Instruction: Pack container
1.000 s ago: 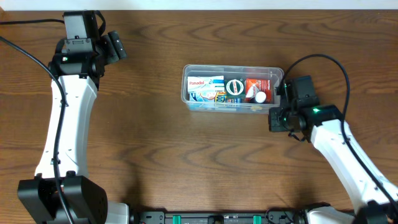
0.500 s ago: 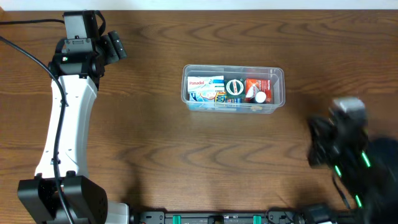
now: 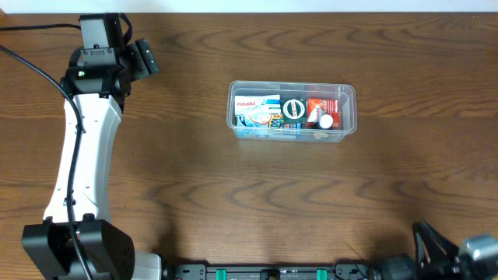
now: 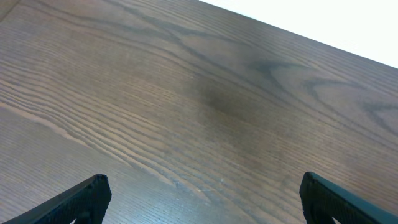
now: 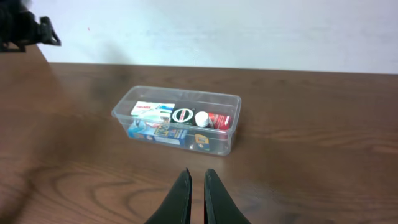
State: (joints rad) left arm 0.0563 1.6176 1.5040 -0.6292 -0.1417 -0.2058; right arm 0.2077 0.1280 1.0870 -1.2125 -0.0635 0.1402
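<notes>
The right gripper (image 5: 197, 174) was pinched almost closed on nothing, high over the near edge of the dark brown wooden table (image 3: 233, 202). Well ahead of it, mid-table, sat the clear rectangular plastic container (image 5: 184, 92), holding small packets (image 3: 257, 109). The left gripper (image 4: 204, 182) gaped wide, empty, far left.

You had a clear container (image 3: 292, 85) on a dark brown table (image 3: 233, 202) with wavy wood grain. Inside the container you saw a white box (image 3: 250, 103) with red lettering, a black-and-white round lid (image 3: 293, 110), a red pack (image 3: 316, 106) and a white cap (image 3: 326, 121). Left of the container, your left arm (image 3: 82, 148) was white with black joints.
</notes>
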